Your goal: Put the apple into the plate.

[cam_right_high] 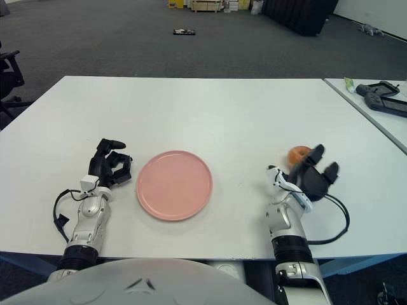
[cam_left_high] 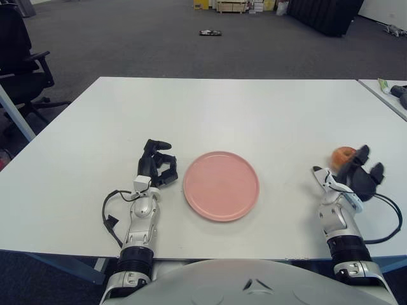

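The red-orange apple (cam_left_high: 343,154) sits on the white table (cam_left_high: 241,108) at the right, well apart from the pink plate (cam_left_high: 221,185) in the middle near the front edge. My right hand (cam_left_high: 359,175) is low over the table just right of and in front of the apple, its dark fingers spread; they hide the apple's lower right side and do not close around it. Nothing lies on the plate. My left hand (cam_left_high: 159,166) shows just left of the plate with its fingers curled on nothing.
A second table (cam_right_high: 381,108) stands at the right with a dark device (cam_right_high: 381,98) on it. An office chair (cam_left_high: 19,57) is at the far left. Cables (cam_left_high: 111,213) trail from both forearms near the front edge.
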Robot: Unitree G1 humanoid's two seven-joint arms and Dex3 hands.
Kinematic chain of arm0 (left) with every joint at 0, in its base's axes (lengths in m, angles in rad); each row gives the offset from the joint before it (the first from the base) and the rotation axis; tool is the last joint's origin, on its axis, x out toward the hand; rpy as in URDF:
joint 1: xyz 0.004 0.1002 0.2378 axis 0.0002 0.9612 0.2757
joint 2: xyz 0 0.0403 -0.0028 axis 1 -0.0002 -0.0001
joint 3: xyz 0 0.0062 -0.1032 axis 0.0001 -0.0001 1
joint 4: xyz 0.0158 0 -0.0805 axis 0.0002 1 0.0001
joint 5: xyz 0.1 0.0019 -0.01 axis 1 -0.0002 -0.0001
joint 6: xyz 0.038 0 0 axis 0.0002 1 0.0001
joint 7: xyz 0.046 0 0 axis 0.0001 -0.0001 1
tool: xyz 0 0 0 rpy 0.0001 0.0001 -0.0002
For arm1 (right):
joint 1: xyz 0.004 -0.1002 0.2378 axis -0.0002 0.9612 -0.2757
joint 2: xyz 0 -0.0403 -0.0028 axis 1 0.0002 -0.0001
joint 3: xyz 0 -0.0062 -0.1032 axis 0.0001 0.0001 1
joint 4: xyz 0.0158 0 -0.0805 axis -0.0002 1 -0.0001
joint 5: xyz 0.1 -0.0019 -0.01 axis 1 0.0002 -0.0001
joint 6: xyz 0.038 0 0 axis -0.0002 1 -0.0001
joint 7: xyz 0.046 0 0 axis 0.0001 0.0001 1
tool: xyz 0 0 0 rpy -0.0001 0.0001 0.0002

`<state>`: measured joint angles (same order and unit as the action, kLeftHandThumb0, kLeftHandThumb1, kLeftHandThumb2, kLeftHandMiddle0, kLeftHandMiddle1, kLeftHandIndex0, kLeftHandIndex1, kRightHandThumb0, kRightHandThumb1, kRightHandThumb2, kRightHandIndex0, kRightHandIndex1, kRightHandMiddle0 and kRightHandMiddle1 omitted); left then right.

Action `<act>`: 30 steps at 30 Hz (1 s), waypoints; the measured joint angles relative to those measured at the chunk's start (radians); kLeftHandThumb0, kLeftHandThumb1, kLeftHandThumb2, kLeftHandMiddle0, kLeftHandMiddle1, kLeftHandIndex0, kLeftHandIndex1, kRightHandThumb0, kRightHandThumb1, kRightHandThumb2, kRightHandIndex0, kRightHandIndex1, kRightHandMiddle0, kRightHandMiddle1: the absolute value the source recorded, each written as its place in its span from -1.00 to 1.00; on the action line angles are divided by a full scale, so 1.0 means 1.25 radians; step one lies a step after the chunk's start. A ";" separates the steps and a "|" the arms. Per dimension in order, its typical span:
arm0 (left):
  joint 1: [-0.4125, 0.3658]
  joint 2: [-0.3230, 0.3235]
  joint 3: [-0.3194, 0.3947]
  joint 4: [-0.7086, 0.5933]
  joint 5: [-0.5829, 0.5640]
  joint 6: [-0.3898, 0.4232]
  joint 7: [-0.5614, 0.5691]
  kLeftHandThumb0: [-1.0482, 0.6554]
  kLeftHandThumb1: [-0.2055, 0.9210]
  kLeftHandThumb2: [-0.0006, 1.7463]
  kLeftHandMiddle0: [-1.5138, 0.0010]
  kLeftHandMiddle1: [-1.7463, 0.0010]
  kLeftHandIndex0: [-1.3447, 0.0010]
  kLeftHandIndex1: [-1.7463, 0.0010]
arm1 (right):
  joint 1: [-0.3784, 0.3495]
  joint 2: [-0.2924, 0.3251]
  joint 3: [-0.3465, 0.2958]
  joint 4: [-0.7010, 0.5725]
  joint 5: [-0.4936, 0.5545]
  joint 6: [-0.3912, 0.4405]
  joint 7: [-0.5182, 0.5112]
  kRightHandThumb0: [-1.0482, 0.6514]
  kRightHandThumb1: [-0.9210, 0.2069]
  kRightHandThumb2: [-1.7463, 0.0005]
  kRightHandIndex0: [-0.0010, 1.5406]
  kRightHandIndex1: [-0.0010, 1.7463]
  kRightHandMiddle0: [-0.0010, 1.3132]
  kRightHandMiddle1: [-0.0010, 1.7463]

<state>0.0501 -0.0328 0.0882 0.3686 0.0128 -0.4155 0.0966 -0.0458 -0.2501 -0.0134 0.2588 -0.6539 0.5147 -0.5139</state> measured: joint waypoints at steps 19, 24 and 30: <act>0.000 0.000 0.005 0.000 -0.003 0.000 0.000 0.22 0.15 0.26 0.24 -0.70 0.38 -1.00 | -0.037 0.008 0.004 0.036 0.000 0.019 -0.050 -0.75 -0.44 0.44 -1.00 -1.00 -1.00 -1.00; 0.000 0.000 0.006 0.000 -0.003 0.000 0.000 0.22 0.14 0.27 0.26 -0.72 0.38 -1.00 | -0.053 0.009 0.004 0.066 0.001 -0.010 -0.094 -0.76 -0.42 0.44 -1.00 -1.00 -1.00 -1.00; 0.000 0.001 0.005 0.000 -0.002 0.000 0.000 0.22 0.14 0.28 0.27 -0.76 0.39 -1.00 | -0.077 0.009 0.005 0.104 0.002 -0.042 -0.131 -0.80 -0.44 0.44 -1.00 -1.00 -1.00 -1.00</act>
<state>0.0500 -0.0316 0.0947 0.3686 0.0105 -0.4157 0.0967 -0.1417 -0.2393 -0.0076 0.3890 -0.6517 0.4624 -0.6773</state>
